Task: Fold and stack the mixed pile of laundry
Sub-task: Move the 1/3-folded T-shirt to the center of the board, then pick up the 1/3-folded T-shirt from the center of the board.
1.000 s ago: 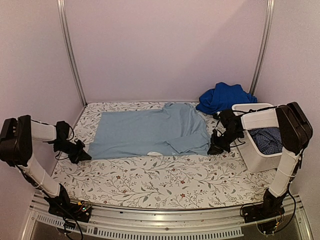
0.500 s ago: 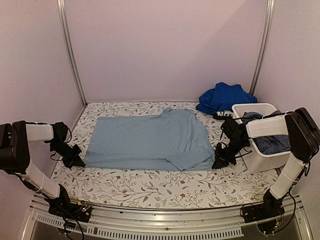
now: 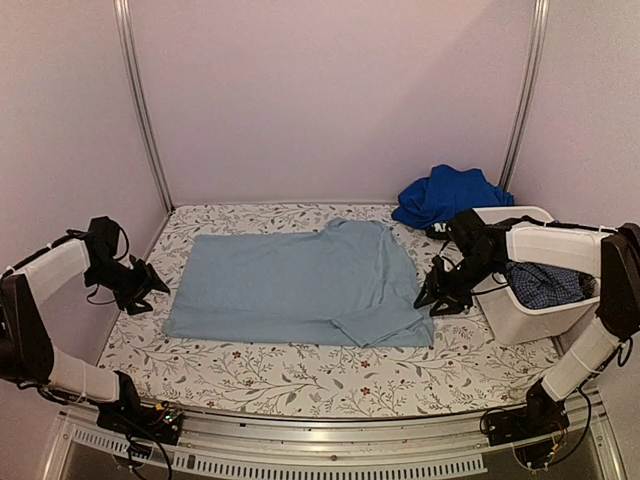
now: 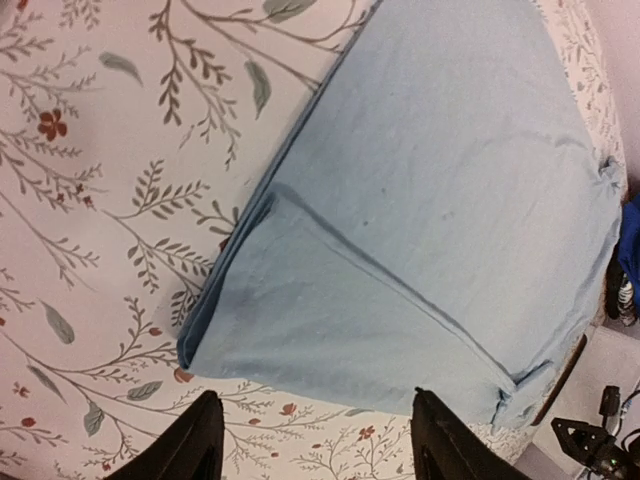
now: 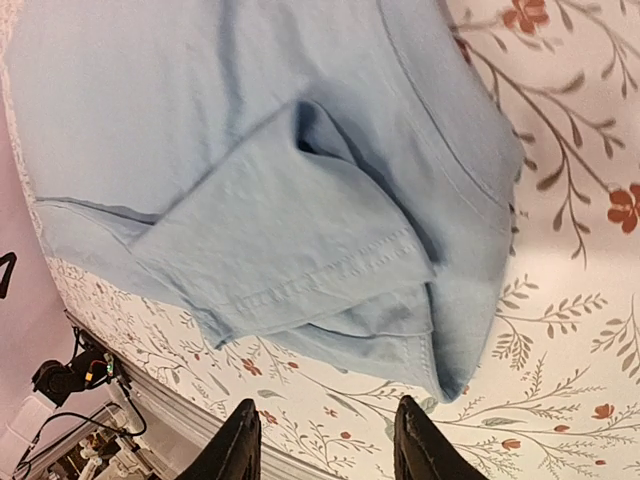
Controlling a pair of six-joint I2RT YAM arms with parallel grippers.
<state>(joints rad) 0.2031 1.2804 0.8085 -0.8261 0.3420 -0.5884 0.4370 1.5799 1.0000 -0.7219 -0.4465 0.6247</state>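
Both arms stand clear of the cloth here: the left gripper (image 3: 148, 287) sits just off the left edge of the pale blue T-shirt (image 3: 290, 285), jaws apart with nothing between them. The right gripper (image 3: 432, 300) hovers by the shirt's right end, likewise spread and empty. The shirt lies flat across the middle of the floral table cover (image 3: 300, 375), doubled over lengthwise, with one sleeve (image 5: 290, 230) folded on top near the right end. It looks like thin, limp jersey: light, with no stiffness, and likely to drag and wrinkle if pulled from a single point. So the doubled corners look like the places to pinch, both layers together: the near left corner (image 4: 195, 350) for one arm, the near right corner (image 5: 445, 370) for the other. A royal blue garment (image 3: 450, 195) is heaped at the far right corner, and a dark blue checked garment (image 3: 548, 285) sits in the white tub (image 3: 510, 322) at the right edge. White lettering shows on a black item beside the royal blue garment.
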